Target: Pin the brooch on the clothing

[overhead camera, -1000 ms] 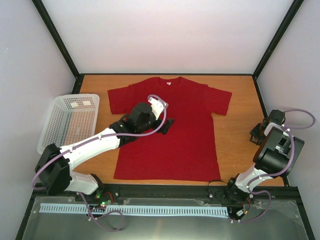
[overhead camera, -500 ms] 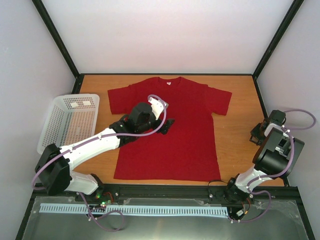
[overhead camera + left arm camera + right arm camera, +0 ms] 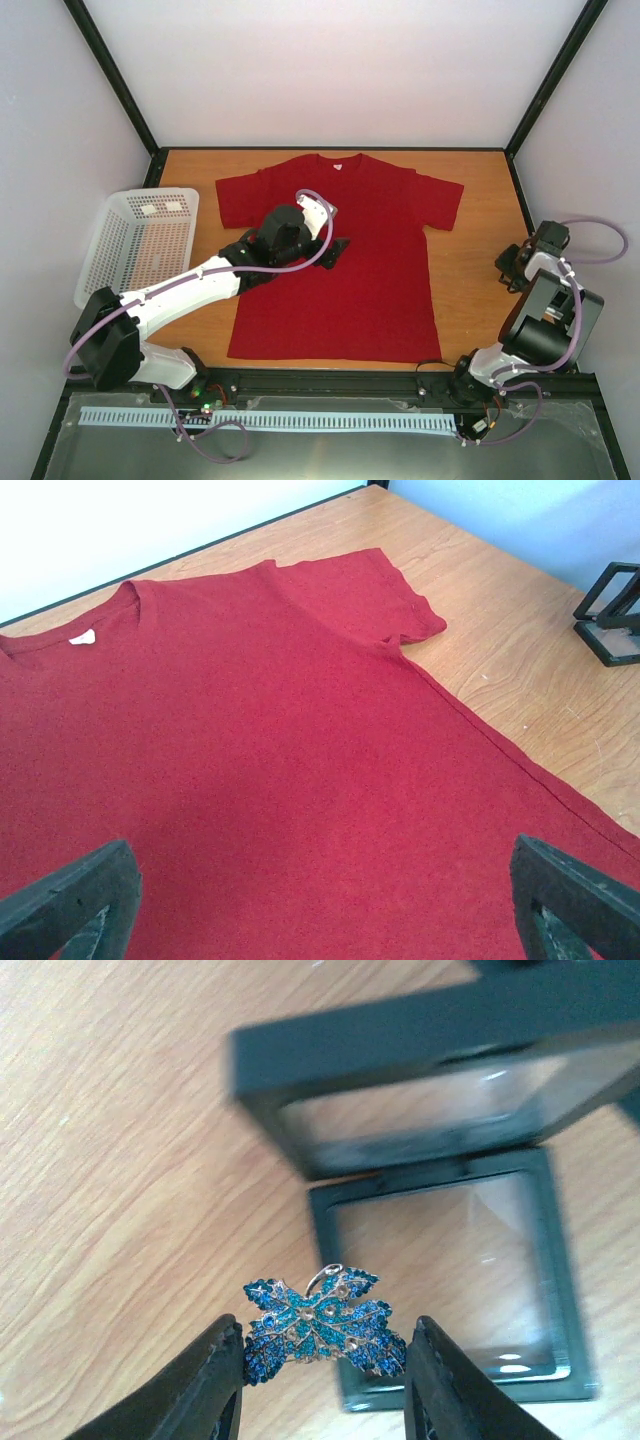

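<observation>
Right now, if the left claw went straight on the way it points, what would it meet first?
Probably the red T-shirt: its cloth fills the wrist view ahead of the open left claw, with nothing in between. Depth is unclear.

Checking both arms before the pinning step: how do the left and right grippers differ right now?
The left gripper is wide open and empty; the right gripper is closed on the blue butterfly brooch. The left gripper is over the red T-shirt; the right gripper is over bare wooden table by an open black display case, off the shirt. Both have black fingers.
</observation>
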### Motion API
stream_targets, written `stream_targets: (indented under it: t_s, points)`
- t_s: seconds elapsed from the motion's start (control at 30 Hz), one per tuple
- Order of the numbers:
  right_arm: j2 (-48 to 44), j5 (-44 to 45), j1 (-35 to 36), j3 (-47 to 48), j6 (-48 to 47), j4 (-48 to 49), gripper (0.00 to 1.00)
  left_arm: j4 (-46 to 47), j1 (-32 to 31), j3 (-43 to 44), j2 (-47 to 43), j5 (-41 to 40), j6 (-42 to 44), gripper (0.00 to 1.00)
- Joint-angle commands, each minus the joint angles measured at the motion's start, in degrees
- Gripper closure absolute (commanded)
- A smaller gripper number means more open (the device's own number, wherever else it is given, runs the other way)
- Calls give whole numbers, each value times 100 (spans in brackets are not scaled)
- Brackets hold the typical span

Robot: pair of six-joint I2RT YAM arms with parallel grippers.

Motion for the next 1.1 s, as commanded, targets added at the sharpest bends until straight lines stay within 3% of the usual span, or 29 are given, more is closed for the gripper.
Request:
stream_targets:
  t_s: [0.0,0.13,0.37,0.43,0.5,0.57,0.63,0.83,1.07]
  points:
    - [-324,-566,479,-145,119,-130,63,164,-52,119,49,92,-92,0]
    - [-757,-930,1466,-195,239,-378,63,142,-51,76,-97,-4,-153,0]
    - [-835,-2067,4072,-35,337,-305,63,-67,-34,-38,-579,21,-856,0]
    - [-759,-2470,4574,-41,152,-60,63,-103,144,-163,-805,367,-1399,0]
    - [-649,-2815,5007,15,-96,95,63,25,824,-421,-976,1584,-2310,0]
    - [-514,-3123,5262,92,-271,225,63,562,1671,-765,-924,3268,-3241,0]
    - [-348,-3510,5407,177,-348,455,63,984,2062,-708,-572,4587,-3572,0]
    - [56,-4073,5736,509,-293,1154,63,-446,2097,61,390,4873,-3201,3]
    - [167,-4055,5912,713,-104,1627,63,358,2100,-343,939,5474,-4086,17]
